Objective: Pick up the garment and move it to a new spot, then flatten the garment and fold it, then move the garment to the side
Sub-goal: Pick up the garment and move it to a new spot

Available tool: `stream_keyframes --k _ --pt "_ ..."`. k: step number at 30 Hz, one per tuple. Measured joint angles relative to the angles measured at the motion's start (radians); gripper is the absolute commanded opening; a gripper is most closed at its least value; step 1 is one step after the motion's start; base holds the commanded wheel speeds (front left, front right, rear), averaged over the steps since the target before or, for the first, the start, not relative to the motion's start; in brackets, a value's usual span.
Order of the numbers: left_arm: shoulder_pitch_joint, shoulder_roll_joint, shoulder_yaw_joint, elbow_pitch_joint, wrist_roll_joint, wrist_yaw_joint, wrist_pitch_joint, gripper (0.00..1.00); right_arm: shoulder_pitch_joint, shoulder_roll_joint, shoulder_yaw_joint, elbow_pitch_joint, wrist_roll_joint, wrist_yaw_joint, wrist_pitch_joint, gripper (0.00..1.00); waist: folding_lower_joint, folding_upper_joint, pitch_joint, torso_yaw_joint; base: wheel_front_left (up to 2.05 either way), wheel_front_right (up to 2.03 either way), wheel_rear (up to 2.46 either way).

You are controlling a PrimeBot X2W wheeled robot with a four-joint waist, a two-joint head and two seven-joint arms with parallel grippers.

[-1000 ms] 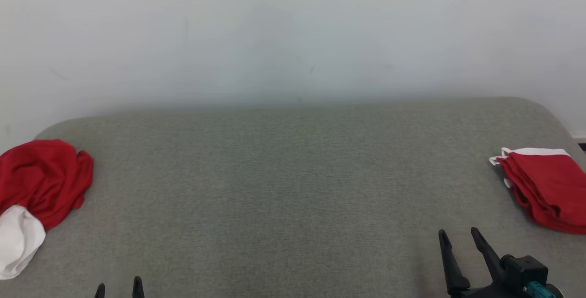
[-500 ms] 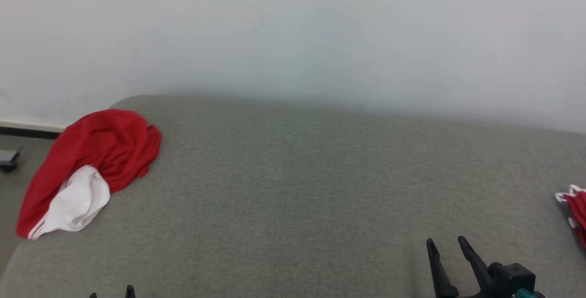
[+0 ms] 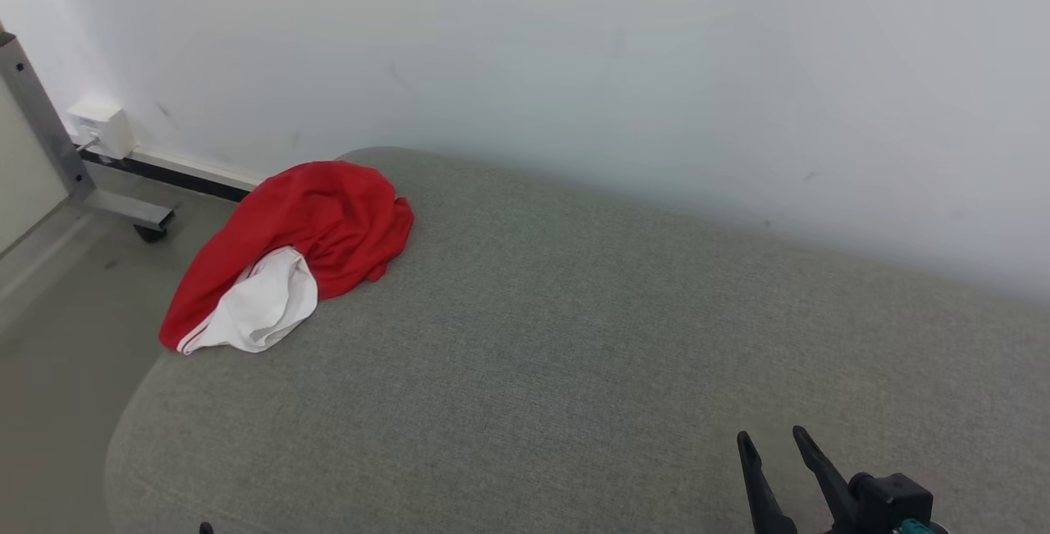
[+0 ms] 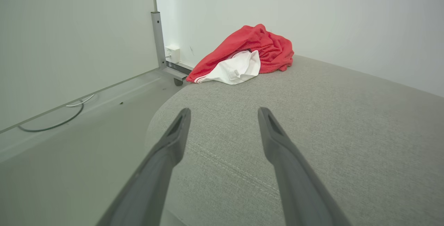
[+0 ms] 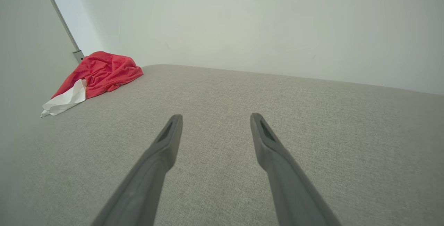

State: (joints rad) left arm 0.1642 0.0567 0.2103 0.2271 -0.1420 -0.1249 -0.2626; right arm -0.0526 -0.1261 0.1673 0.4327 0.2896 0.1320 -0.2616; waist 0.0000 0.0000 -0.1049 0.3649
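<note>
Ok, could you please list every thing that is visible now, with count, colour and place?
garment: one, red and white, crumpled, surface's far left corner
padded surface: one, grey, before the robot
wall: one, white, behind surface
wall box: one, white, low on wall
metal post: one, grey, floor at left
cable: one, dark, floor at left
left gripper: one, dark, open, above surface's left edge
right gripper: one, dark, open, above surface
</note>
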Motion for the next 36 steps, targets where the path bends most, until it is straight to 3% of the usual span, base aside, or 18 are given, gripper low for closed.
stream_keyframes --k 11,26,31,36 --pt "0.004 0.000 0.023 0.001 0.000 -0.004 0.000 1.00 -0.005 0.006 0.021 0.003 0.006 0.000 0.000 1.00 0.0000 0.0000 0.002 0.069 0.00 0.00 0.00" --pt "-0.016 0.000 0.025 0.028 0.000 -0.006 0.000 1.00 -0.011 0.002 0.030 0.003 0.008 0.000 0.000 1.00 0.0000 0.0000 0.023 0.032 0.00 0.00 0.00" --pt "-0.087 0.015 -0.012 0.067 -0.018 -0.001 0.000 1.00 -0.013 -0.004 0.028 -0.006 0.007 0.000 0.000 1.00 0.0000 0.0000 0.044 0.027 0.00 0.00 0.00" --pt "-0.212 0.026 -0.030 0.098 -0.051 0.001 0.080 1.00 -0.048 -0.022 0.030 -0.034 -0.007 0.000 0.001 1.00 0.0000 0.0000 0.087 0.019 0.00 0.00 0.00"
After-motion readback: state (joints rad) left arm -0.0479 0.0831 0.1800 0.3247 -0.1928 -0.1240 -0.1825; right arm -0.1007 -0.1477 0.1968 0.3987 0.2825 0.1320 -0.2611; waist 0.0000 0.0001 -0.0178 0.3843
